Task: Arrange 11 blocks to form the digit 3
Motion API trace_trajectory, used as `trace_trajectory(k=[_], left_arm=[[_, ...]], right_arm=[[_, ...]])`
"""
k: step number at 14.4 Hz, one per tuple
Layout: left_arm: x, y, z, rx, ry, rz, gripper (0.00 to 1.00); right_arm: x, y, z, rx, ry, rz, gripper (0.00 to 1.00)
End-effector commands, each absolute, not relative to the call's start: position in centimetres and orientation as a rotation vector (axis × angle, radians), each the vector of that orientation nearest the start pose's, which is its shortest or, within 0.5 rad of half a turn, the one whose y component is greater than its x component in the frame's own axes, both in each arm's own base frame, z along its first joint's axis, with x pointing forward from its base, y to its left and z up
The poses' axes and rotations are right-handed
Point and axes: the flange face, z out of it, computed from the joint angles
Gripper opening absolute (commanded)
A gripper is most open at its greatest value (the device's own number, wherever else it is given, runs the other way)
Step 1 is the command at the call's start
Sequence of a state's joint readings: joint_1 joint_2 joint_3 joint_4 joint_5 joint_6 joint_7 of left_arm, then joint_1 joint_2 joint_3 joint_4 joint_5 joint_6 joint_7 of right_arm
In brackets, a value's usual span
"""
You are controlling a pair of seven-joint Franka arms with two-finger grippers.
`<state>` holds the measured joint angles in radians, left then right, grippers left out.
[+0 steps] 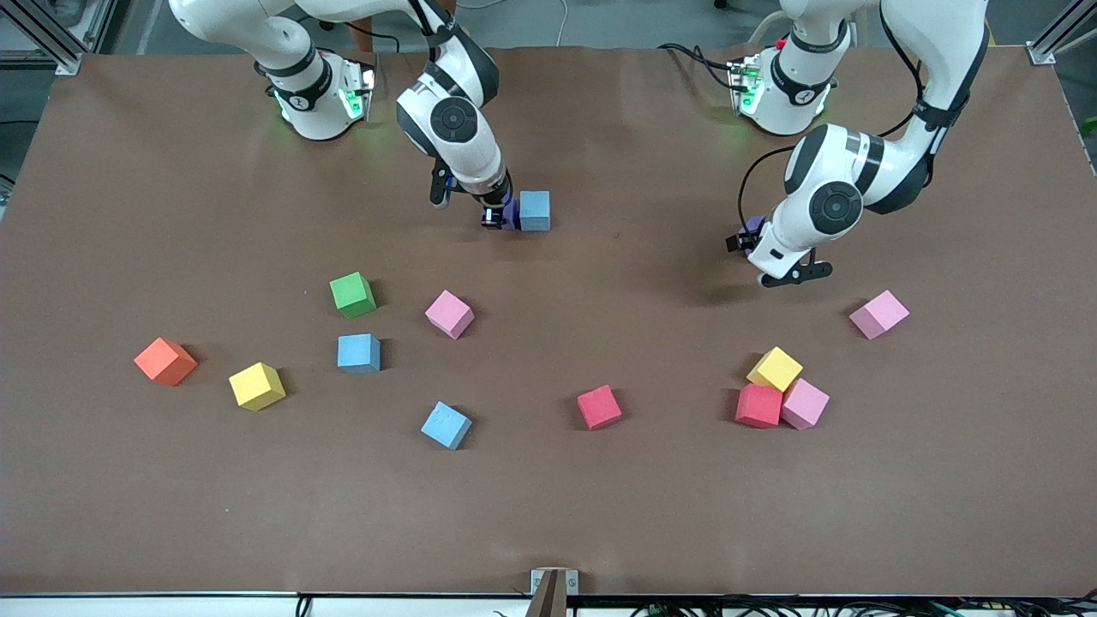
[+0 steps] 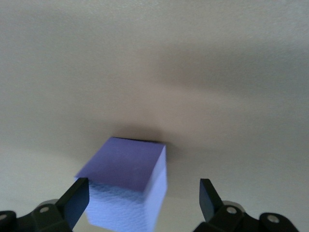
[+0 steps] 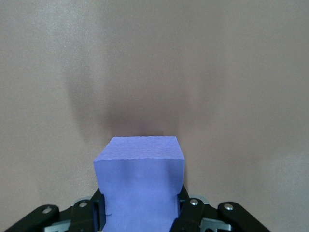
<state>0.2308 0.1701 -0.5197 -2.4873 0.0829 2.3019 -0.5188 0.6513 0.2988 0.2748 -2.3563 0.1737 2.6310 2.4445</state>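
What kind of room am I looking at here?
Probably a robotics lab: two white arms bolted to a brown table, loose coloured foam cubes such as a green one, and an aluminium frame with cables around it.

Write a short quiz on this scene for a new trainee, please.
1. True or false: the right gripper is shut on a purple block.
2. Fill in: the left gripper stands ___ around a second purple block.
3. Choose: the neighbouring block beside the right gripper's held one is a) green, b) light blue, c) red.
Key: 1 true; 2 open; 3 b.
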Motion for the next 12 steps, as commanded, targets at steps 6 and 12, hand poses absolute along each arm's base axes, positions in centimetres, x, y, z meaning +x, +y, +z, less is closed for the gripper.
trace_trajectory(k=[6, 12], left_arm=[[40.4, -12.1, 20.9, -2.947, -0.181, 0.504, 1.0], [38.9, -11.5, 19.2, -2.962, -0.198, 0.497, 0.94]], right_arm=[[30.7, 42.1, 19.7, -2.087, 2.366, 0.26, 0.0], [31.1, 42.3, 19.9, -2.077, 2.357, 0.258, 0.18]])
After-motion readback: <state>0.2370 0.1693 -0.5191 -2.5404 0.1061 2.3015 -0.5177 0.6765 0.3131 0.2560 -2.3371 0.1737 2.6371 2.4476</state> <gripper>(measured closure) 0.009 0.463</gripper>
